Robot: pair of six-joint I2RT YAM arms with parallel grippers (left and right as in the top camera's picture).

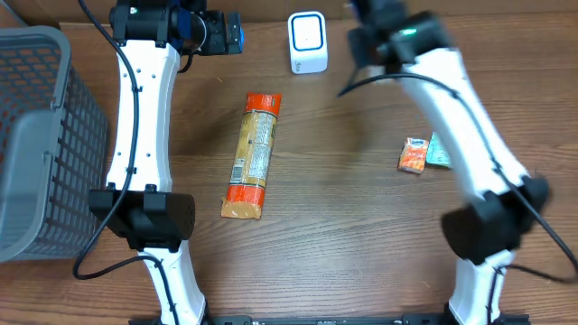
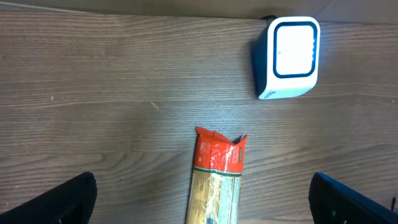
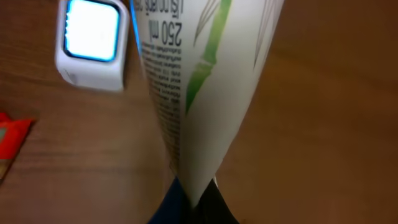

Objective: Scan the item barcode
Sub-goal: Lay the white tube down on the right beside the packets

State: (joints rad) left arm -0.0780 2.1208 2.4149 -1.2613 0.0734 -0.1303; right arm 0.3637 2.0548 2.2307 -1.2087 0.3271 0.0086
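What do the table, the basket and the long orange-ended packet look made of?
Table: wood or wood-look laminate, matte, visible brown grain. Basket: probably grey plastic, moulded mesh walls. Packet: thin plastic film, likely; crinkled orange end.

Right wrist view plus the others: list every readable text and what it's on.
"250 ml": on the white pack, printed upside down. The fine print beside it is too blurred to read.
Long pack: the label print is too small to read.
Orange sachet: the print is too small to read.
Scanner: no readable text.
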